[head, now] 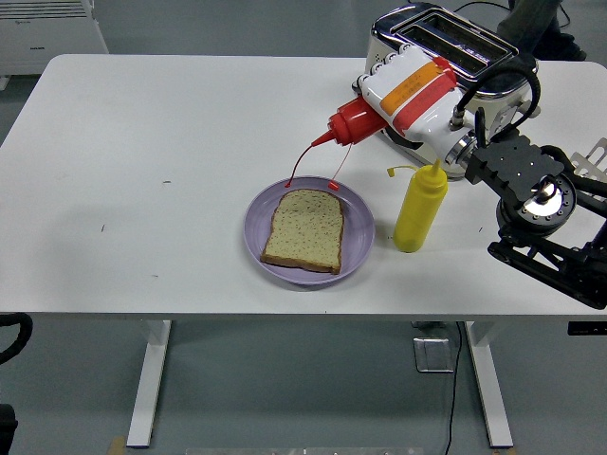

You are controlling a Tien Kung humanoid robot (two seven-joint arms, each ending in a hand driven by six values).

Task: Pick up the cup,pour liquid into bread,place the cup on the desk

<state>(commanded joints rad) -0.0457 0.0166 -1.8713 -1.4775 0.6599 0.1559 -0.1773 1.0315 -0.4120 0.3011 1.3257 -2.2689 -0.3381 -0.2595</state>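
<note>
At the near left corner of the white rectangular table (pixel 171 142) a sliver of the black left arm rests, its hand out of view. Nearer the middle, the round lilac plate (pixel 254 220) holds one slice of speckled brown bread (pixel 303 229), lying flat and filling most of the dish; no sauce is plainly visible on its top. Just to the right stands the yellow plastic squeeze bottle (pixel 418 209), upright, its cap hanging open on a tether, contents not visible.

Farther back, the white right hand (pixel 410 92) with orange and red bands has its fingers wrapped around the red plastic squeeze bottle (pixel 354 121), which stands in for the task's cup. The bottle is tilted nozzle-down and leftward, held in the air above the plate's far edge. A thin red thread runs from the nozzle to the plate's far rim, just beyond the bread's far left corner; beside it the red cap dangles on its tether.

This looks like the pouring step. The stream seems to land at the edge, and the next move probably calls for lifting the nozzle up and away from the slice, then righting the bottle and setting it on bare table.

Behind the hand sits the cream and chrome two-slot toaster (pixel 455 43), its slots apparently empty.
</note>
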